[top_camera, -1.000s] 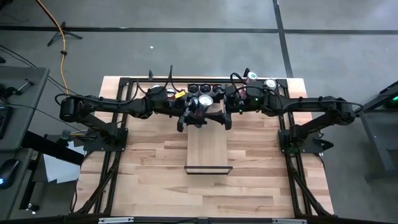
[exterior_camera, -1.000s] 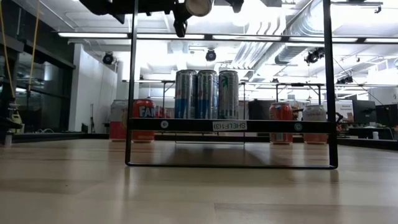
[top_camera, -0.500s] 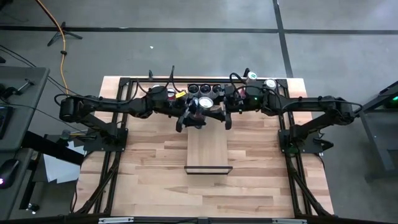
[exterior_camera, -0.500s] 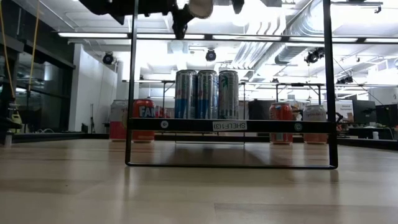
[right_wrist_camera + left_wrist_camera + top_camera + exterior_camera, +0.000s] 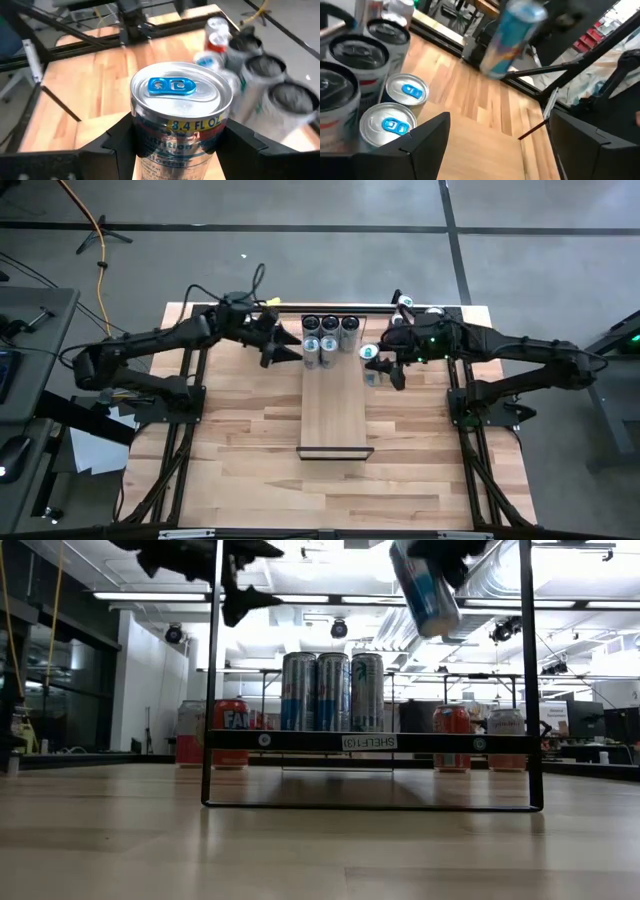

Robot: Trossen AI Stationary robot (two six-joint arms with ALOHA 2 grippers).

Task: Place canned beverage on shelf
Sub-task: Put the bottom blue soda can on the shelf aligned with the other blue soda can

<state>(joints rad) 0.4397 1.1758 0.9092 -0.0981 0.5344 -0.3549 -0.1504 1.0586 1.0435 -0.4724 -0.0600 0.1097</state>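
Observation:
The shelf (image 5: 335, 405) is a pale plank lying from near to far in mid-table. Several cans (image 5: 329, 335) stand upright on its far end. Right of them my right gripper (image 5: 378, 366) is shut on a blue and silver canned beverage (image 5: 180, 100), which hangs high and tilted in the low view (image 5: 424, 585). My left gripper (image 5: 288, 350) hovers left of the shelf's cans, open, with nothing between its fingers (image 5: 420, 145). Its wrist view shows the held can (image 5: 510, 35) farther off. My right gripper pinches the can's side wall (image 5: 175, 135) below the top rim, one finger (image 5: 120, 142) on each side. The fingers come slanting down from the table's right side and lie across the can. The can is lifted clear, its top leaning toward the table's left.
More cans stand on the table at the far right (image 5: 434, 313) and behind the shelf (image 5: 230, 730) (image 5: 452, 730). The arms' dark frame (image 5: 195, 395) runs along both sides. The shelf's near half (image 5: 335, 430) is bare wood.
Both grippers were close together over the shelf's far end with the can between them, tilted, top up. My left gripper has let go and swung toward the table's left edge. My right gripper has carried the can toward the right edge, and the can still hangs tilted, top up.

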